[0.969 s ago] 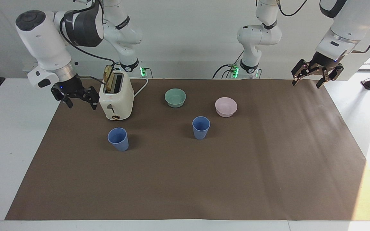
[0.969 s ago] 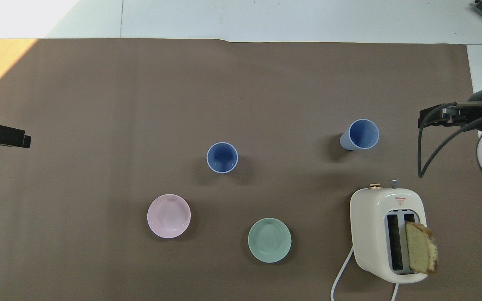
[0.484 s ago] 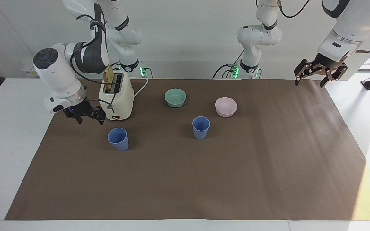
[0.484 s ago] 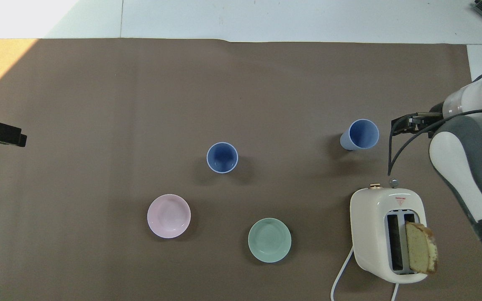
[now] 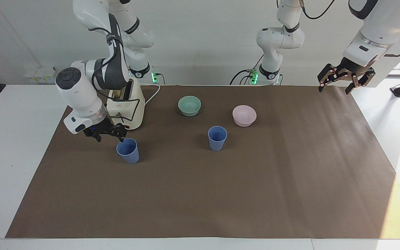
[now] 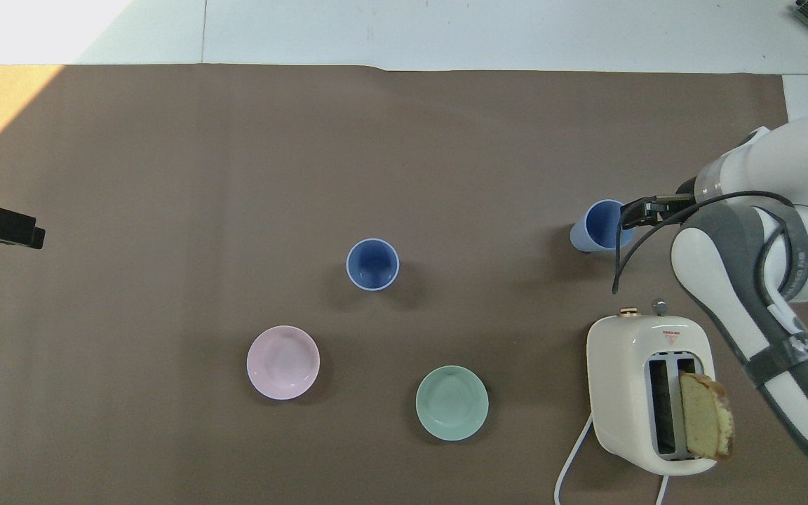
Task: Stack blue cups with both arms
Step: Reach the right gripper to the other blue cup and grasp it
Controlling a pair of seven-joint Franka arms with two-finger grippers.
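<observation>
**Right tool at the rim of the end cup, left tool raised at the mat's corner**

The right arm (image 5: 82, 93) bends down from its base past the toaster (image 5: 127, 109), its wrist tilted toward the mat; the right tool (image 5: 109, 133) hangs with fingers spread apart, one fingertip (image 5: 121, 139) at the rim of the blue cup near the right arm's end (image 5: 128, 150), at about ten o'clock of the cup in the facing view; from overhead the same tool (image 6: 646, 210) overlaps that cup (image 6: 597, 226) at its three o'clock edge; whether it touches the rim cannot be told.

The left arm (image 5: 366, 41) waits aloft; the left tool (image 5: 342, 78) hangs released, fingers splayed, over the corner of the brown mat (image 5: 221, 194) at the left arm's end of the worktop (image 5: 12, 139).

The second blue cup (image 5: 217, 138) stands upright mid-mat, well apart from the first; the pink bowl (image 5: 244, 115) sits at its one o'clock and the green bowl (image 5: 189, 105) at its eleven o'clock in the facing view.

The toaster holds a slice of bread (image 6: 705, 424) in one slot; a small red triangular mark (image 6: 670, 337) shows on its top, its writing too small to read.
</observation>
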